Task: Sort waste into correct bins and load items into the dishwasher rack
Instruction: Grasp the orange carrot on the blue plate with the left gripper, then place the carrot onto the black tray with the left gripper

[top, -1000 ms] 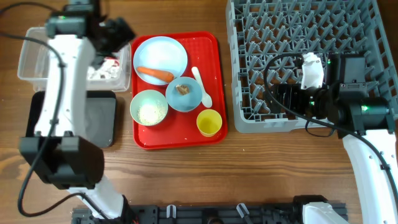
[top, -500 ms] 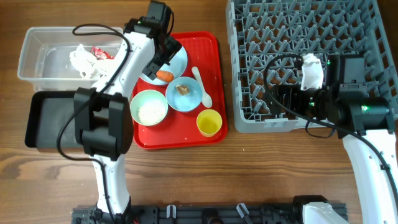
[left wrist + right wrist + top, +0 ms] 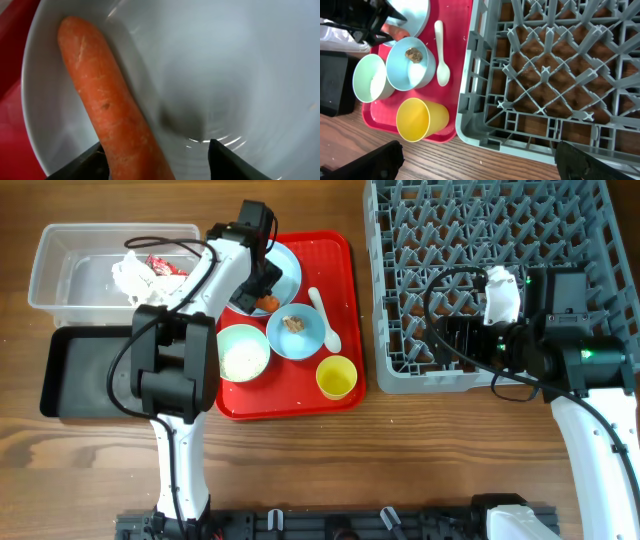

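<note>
While my left gripper [image 3: 157, 162] hovers with its jaws apart, one finger [image 3: 82, 167] sits just beside the orange carrot [image 3: 110, 100] and the other stands clear of it, so nothing is gripped. That carrot runs from 11 toward 6 o'clock across the light blue round plate [image 3: 225, 60], which rests on the flat red serving tray [image 3: 335, 250]. My right gripper [image 3: 480, 167] hangs spread wide and empty over the large grey plastic dishwasher rack [image 3: 545, 75], at 3 o'clock from the tray.
</note>
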Controlling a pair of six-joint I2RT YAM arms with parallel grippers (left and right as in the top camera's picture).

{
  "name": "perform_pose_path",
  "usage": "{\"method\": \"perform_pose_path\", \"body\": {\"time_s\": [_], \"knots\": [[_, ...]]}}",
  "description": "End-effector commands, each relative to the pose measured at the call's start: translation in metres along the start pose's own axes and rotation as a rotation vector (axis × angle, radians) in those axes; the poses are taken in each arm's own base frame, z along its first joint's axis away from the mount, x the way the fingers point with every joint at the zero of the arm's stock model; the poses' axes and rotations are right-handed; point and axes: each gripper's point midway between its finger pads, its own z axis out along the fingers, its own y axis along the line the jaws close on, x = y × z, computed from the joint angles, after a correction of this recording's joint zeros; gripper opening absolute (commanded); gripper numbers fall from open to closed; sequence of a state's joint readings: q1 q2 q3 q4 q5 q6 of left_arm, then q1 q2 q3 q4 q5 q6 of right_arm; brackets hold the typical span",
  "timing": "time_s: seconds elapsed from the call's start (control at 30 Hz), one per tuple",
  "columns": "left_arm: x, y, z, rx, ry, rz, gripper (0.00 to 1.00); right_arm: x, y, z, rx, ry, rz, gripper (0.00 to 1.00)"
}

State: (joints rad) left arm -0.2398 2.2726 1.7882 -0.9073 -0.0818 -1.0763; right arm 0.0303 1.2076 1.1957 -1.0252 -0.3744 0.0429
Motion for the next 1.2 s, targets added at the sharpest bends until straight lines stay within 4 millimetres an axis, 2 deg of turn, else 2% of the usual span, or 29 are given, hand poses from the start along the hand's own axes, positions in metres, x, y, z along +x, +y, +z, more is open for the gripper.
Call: {"method": "perform_pose_path", "body": {"time_s": [0.0,0.13,0.2,0.3,0.4,0.47,0.53,0.6,0.63,0.7,0.77,0.87,0.97,1.0,1.07,1.17], "knots": [[0.0,0.008,0.011,-0.034,-0.008,0.0,0.46,-0.001,0.005,0.0,-0.022,0.001,-0.019,1.0],[0.006,0.006,0.009,-0.019,0.027,0.054,0.15,-0.001,0.005,0.0,-0.022,0.001,-0.019,1.0],[0.009,0.003,0.006,0.0,0.045,0.084,0.1,-0.001,0.005,0.0,-0.022,0.0,-0.02,1.0],[0.007,-0.009,-0.008,0.06,0.049,0.147,0.1,-0.001,0.005,0.0,-0.022,0.001,-0.02,1.0],[-0.003,-0.031,-0.047,0.161,0.004,0.241,0.09,-0.002,0.005,0.0,-0.022,-0.002,-0.022,1.0],[-0.008,-0.046,-0.088,0.253,-0.025,0.298,0.1,-0.003,0.005,0.0,-0.022,-0.007,-0.023,1.0],[-0.01,-0.053,-0.128,0.332,-0.054,0.33,0.11,-0.004,0.005,0.0,-0.022,-0.01,-0.025,1.0],[-0.011,-0.049,-0.169,0.383,-0.088,0.331,0.11,-0.004,0.005,0.0,-0.022,-0.011,-0.025,1.0],[-0.012,-0.041,-0.191,0.4,-0.106,0.328,0.1,-0.004,0.005,0.0,-0.022,-0.011,-0.025,1.0],[-0.015,-0.021,-0.222,0.392,-0.14,0.312,0.09,-0.005,0.005,0.0,-0.022,-0.013,-0.026,1.0],[-0.023,0.022,-0.249,0.311,-0.187,0.277,0.08,-0.005,0.005,0.0,-0.022,-0.013,-0.026,1.0],[-0.04,0.088,-0.266,0.13,-0.246,0.211,0.08,-0.005,0.005,0.0,-0.022,-0.014,-0.026,1.0],[-0.058,0.153,-0.269,-0.061,-0.247,0.125,0.09,-0.007,0.005,0.0,-0.022,-0.021,-0.029,1.0],[-0.063,0.167,-0.268,-0.098,-0.234,0.097,0.09,-0.007,0.005,0.0,-0.022,-0.021,-0.029,1.0],[-0.078,0.199,-0.255,-0.166,-0.2,0.007,0.09,-0.007,0.005,0.0,-0.022,-0.022,-0.03,1.0],[-0.09,0.233,-0.226,-0.207,-0.139,-0.109,0.09,-0.007,0.005,0.0,-0.022,-0.022,-0.03,1.0]]}}
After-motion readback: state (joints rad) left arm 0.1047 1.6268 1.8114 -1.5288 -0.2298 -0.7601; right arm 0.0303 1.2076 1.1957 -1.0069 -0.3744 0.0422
